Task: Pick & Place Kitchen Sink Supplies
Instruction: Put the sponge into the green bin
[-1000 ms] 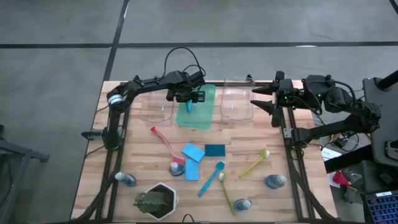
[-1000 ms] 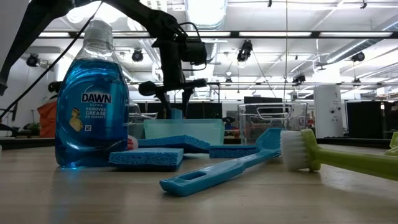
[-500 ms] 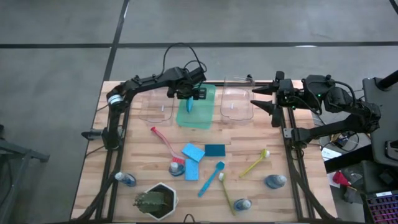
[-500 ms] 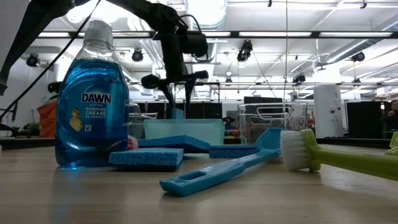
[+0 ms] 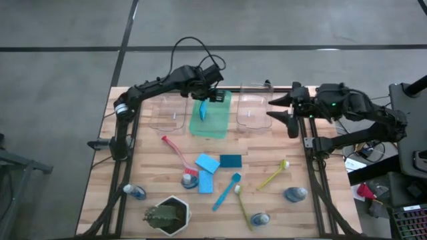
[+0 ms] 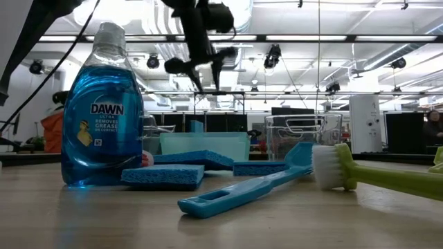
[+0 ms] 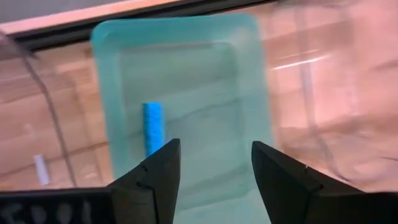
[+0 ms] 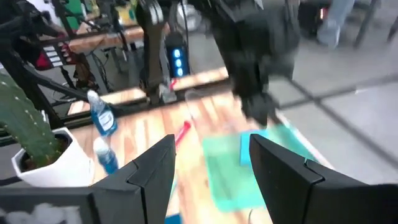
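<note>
A blue sponge [image 5: 202, 110] [image 7: 153, 127] stands on a narrow edge on the floor of the green tray [image 5: 213, 128] at the table's far side. My left gripper [image 5: 212, 97] [image 7: 214, 158] hangs open above the tray with nothing between its fingers; the low view shows it high over the tray [image 6: 204, 69]. My right gripper [image 5: 283, 111] [image 8: 211, 155] waits open in the air at the far right, empty. Three more blue sponges [image 5: 207, 163] lie mid-table with a red brush [image 5: 175, 152], a blue brush [image 5: 227, 191] and yellow-green brushes [image 5: 272, 175].
Clear bins [image 5: 167, 115] [image 5: 253, 112] flank the tray. Small blue bottles [image 5: 135, 193] [image 5: 295, 194] [image 5: 259, 218] and a plant in a white pot [image 5: 168, 215] sit near the front edge. In the low view a blue bottle [image 6: 102, 111] stands close to the camera.
My left gripper has risen straight up from the green tray, still open, and turned a little. The blue sponge stays where it was in the tray. My right gripper has rolled slightly in place.
</note>
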